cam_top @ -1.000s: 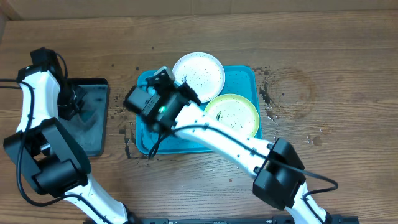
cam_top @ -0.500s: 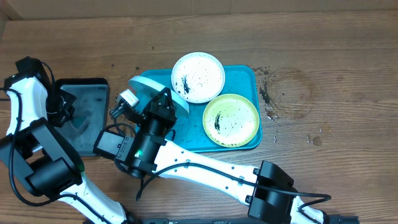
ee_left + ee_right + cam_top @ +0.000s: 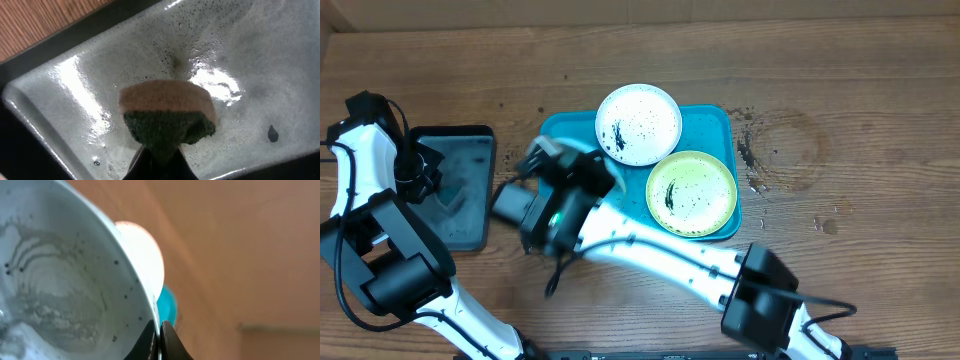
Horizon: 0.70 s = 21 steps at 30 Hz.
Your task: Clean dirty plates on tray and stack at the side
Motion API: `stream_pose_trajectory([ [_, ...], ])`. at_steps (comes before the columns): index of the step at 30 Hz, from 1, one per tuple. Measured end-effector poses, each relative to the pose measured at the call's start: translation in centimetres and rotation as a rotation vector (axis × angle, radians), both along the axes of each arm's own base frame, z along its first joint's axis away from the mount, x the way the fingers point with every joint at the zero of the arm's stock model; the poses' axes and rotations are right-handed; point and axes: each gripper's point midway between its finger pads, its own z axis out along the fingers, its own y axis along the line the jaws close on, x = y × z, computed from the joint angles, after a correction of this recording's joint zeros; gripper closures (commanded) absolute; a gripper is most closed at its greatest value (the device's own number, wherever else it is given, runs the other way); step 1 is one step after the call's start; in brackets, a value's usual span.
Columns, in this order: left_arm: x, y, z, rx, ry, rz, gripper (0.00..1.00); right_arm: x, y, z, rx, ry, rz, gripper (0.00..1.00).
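My right gripper (image 3: 159, 332) is shut on the rim of the light-blue-rimmed plate (image 3: 60, 295), whose white centre shows grey smears and black specks. It holds the plate raised and tilted over the left end of the turquoise tray (image 3: 720, 120). In the overhead view the arm hides most of this plate (image 3: 590, 158). The white plate (image 3: 638, 123) and the yellow-green plate (image 3: 691, 193) lie on the tray, both specked. My left gripper (image 3: 159, 160) is shut on a tan and green sponge (image 3: 167, 112) over the wet black tray (image 3: 260, 60).
The black tray (image 3: 460, 225) stands left of the turquoise tray, with my left arm (image 3: 370, 150) at its left edge. Dark crumbs lie on the wooden table right of the turquoise tray (image 3: 750, 160) and near its left side (image 3: 525, 235).
My right arm swung out left and forward with the light blue plate, then back toward the tray's left end. My left arm shifted slightly left, then stayed still.
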Motion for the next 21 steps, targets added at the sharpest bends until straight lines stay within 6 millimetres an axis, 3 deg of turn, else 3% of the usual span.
stream_pose_trajectory([
  [5,0.1,-0.2,0.0,-0.013,-0.006,-0.002,0.96,4.1,-5.1,-1.9,0.291,0.255,-0.204,0.96],
  [8,0.2,-0.4,0.0,-0.021,-0.009,-0.005,0.96,6.1,-9.0,-0.9,0.518,0.416,-0.308,0.96],
  [12,0.2,-0.5,0.0,-0.027,-0.012,-0.006,0.96,9.0,-19.5,1.3,0.752,0.504,-0.544,0.96],
  [15,0.2,-0.5,0.0,-0.027,-0.012,-0.006,0.96,8.9,-27.5,0.9,0.813,0.550,-0.744,0.96],
  [19,0.2,-0.5,0.0,-0.030,-0.013,-0.006,0.96,8.2,-35.0,-1.6,0.865,0.594,-0.929,0.96],
  [21,0.2,-0.5,0.0,-0.031,-0.013,-0.006,0.96,7.9,-37.2,-2.9,0.885,0.602,-0.986,0.96],
])
